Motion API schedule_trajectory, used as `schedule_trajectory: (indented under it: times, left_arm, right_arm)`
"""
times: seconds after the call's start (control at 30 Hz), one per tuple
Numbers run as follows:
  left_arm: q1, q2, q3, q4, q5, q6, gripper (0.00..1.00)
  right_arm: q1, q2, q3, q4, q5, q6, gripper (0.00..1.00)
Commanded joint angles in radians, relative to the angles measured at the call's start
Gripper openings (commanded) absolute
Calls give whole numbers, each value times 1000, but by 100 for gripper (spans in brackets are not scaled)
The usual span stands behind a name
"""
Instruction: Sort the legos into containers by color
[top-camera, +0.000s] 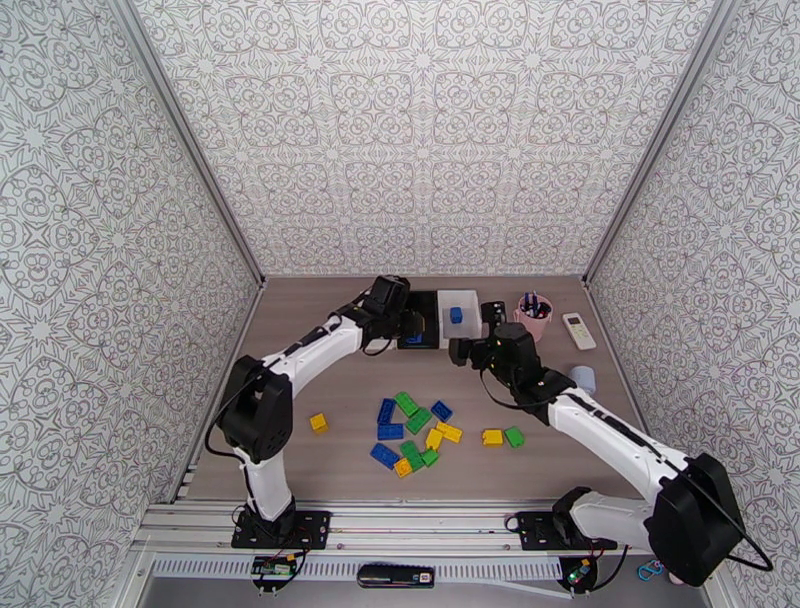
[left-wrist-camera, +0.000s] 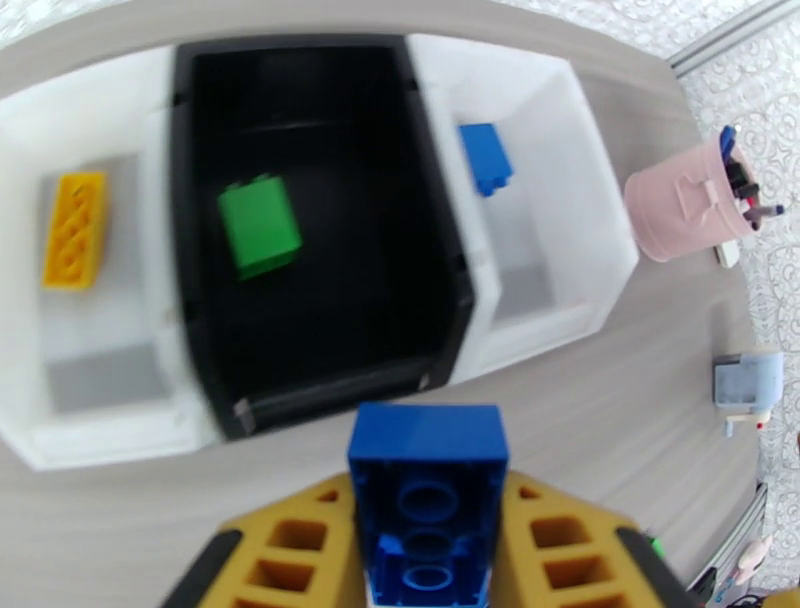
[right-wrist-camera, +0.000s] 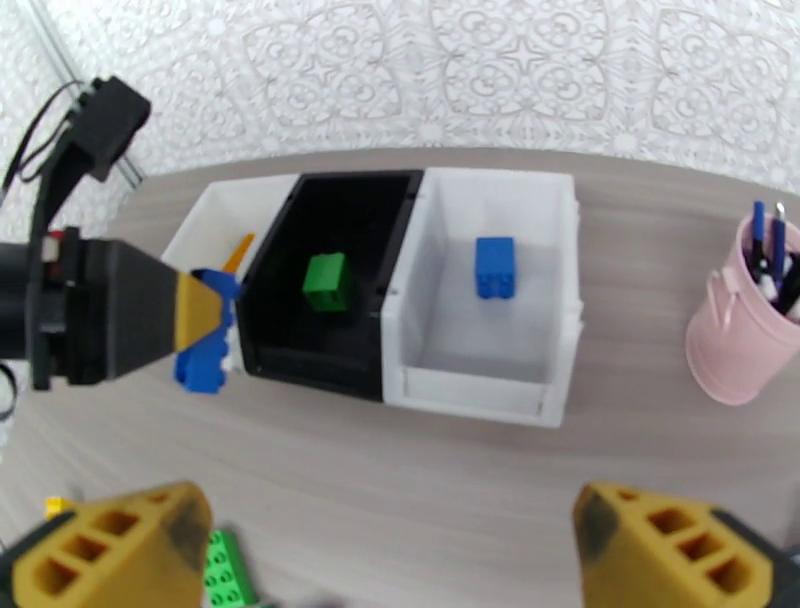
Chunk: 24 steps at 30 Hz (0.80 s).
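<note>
1. left fingers: yellow ribbed pads, closed on a blue lego, whose hollow underside faces the wrist camera.
2. black container: directly ahead of the left fingers. Its near wall is just beyond the held blue lego. One green lego lies on its floor.
3. left white container: ahead and to the left of the left fingers, side by side against the black container. One yellow lego lies flat inside.
4. right white container: ahead and to the right of the left fingers, against the black container's other side. A second blue lego sits inside, toward the far wall.
5. right fingers: spread wide with nothing between them, above the counter. The right white container is straight ahead, and the left fingers with their brick are ahead and to the left.
6. loose legos: yellow, green and blue, scattered on the counter behind both sets of fingers, toward the arm bases. A lone yellow one lies off to the left, and a yellow-and-green pair lies off to the right.
7. pink cup: holds pens and stands ahead and to the right of the right fingers, just past the right white container.
8. white remote: on the counter, further right than the pink cup.
9. pale blue object: on the counter, well to the right of the left fingers. Too blurred to identify.
</note>
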Motion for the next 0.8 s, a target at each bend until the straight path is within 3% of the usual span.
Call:
schedule_trajectory:
  times: [0.0, 0.33, 0.63, 0.77]
  left_arm:
    - [-24, 74, 107, 61, 27, -28, 27]
    - [-36, 304, 354, 122, 34, -83, 29]
    - [-33, 445, 489, 139, 19, -56, 31]
    - [-33, 440, 520, 144, 24, -34, 44]
  right_arm:
    - [-12, -32, -25, -9, 17, 20, 100]
    - [-17, -65, -44, -24, 14, 22, 100]
    - [-18, -81, -60, -48, 8, 19, 100]
    - [-18, -74, -57, -65, 4, 11, 100]
